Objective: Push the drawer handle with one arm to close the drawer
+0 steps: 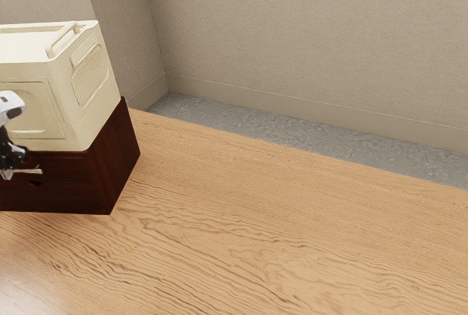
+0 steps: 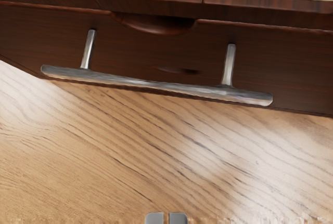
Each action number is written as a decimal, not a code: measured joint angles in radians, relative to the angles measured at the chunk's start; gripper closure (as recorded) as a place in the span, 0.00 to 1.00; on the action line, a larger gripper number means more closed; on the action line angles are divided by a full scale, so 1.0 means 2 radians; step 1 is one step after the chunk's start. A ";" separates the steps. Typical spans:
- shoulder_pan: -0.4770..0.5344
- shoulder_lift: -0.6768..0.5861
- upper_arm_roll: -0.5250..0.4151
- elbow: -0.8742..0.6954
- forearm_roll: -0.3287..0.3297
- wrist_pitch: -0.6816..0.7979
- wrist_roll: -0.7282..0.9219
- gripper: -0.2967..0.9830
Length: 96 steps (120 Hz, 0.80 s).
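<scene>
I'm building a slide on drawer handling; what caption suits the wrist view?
A metal bar handle on a dark drawer front, above a wooden tabletop.

A bar handle point(image 2: 156, 86) juts from the dark drawer front point(image 2: 151, 55) on two posts point(image 2: 228, 68), leaving a gap behind it. A cream crate point(image 1: 66, 103) bars the way over the cabinet point(image 1: 117, 165); the tabletop point(image 1: 292, 234) offers passage alongside.

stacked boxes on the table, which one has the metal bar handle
The lower, dark wooden box: the metal bar handle is on its front, while the cream box sits on top of it.
</scene>
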 joint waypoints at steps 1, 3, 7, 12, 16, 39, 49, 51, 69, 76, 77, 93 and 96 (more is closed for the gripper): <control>0.000 -0.002 -0.003 0.000 -0.002 -0.004 0.000 0.85; 0.001 -0.006 -0.008 0.000 -0.005 -0.012 0.000 0.85; 0.005 -0.012 -0.022 0.000 -0.014 -0.027 0.000 0.85; 0.008 -0.020 -0.042 0.000 -0.026 -0.047 -0.001 0.85; 0.009 -0.027 -0.061 0.000 -0.037 -0.063 -0.001 0.85; -0.002 -0.035 -0.146 0.003 -0.098 -0.126 -0.002 0.85; -0.041 -0.032 -0.155 0.009 -0.117 -0.141 -0.002 0.85; -0.052 -0.031 -0.155 0.012 -0.121 -0.143 -0.003 0.85; -0.140 -0.009 -0.150 0.049 -0.138 -0.157 -0.004 0.85; -0.160 0.019 -0.150 0.080 -0.146 -0.160 -0.005 0.85; -0.164 0.024 -0.150 0.086 -0.147 -0.160 -0.005 0.85; -0.195 0.092 -0.153 0.167 -0.165 -0.164 -0.004 0.85; -0.196 0.100 -0.153 0.178 -0.169 -0.165 -0.004 0.85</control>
